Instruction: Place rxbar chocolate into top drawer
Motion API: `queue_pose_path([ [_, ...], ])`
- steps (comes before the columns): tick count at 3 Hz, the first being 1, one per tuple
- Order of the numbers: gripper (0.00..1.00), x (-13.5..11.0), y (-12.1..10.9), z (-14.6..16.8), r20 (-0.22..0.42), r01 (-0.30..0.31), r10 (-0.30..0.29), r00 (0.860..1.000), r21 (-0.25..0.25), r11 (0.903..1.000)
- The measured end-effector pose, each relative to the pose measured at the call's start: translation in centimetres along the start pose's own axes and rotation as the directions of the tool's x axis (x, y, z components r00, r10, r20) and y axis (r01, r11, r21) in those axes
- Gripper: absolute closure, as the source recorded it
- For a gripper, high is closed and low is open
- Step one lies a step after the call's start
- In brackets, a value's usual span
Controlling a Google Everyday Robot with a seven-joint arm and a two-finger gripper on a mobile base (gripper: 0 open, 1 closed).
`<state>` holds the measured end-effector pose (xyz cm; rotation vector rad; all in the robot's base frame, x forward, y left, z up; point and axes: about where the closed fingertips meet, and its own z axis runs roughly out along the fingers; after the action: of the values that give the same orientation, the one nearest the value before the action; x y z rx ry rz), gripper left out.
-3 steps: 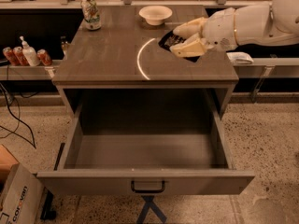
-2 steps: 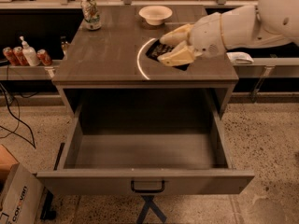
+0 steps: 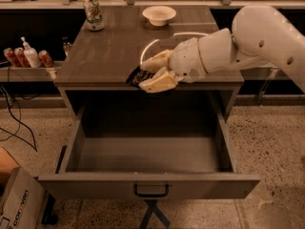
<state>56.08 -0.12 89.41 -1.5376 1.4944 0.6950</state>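
My gripper (image 3: pixel 148 74) reaches in from the right on a white arm and is shut on the rxbar chocolate (image 3: pixel 138 76), a small dark-wrapped bar held between the cream fingers. It hangs at the front edge of the cabinet top, just above the back of the top drawer (image 3: pixel 147 185). The drawer is pulled fully out, a wide grey box with a flat front panel and a small dark centre handle (image 3: pixel 151 192). Its inside looks empty.
On the cabinet top (image 3: pixel 105 56) stand a green-labelled can (image 3: pixel 94 13) at the back left and a white bowl (image 3: pixel 159 15) at the back middle. Cans and a bottle (image 3: pixel 28 56) sit on a low shelf at left. A cardboard box (image 3: pixel 16 202) stands at the lower left floor.
The gripper has moved with the bar from the right middle of the cabinet top forward and left to its front edge, over the open drawer.
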Motion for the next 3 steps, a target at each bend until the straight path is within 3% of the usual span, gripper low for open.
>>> queue_pose_path([
  [1,1.00,1.7,2.1,2.4,0.006,-0.058,0.058,0.998,-0.032,0.9978],
  [3,1.00,7.5,4.8,6.3,-0.011,-0.198,0.198,0.980,-0.050,0.9789],
])
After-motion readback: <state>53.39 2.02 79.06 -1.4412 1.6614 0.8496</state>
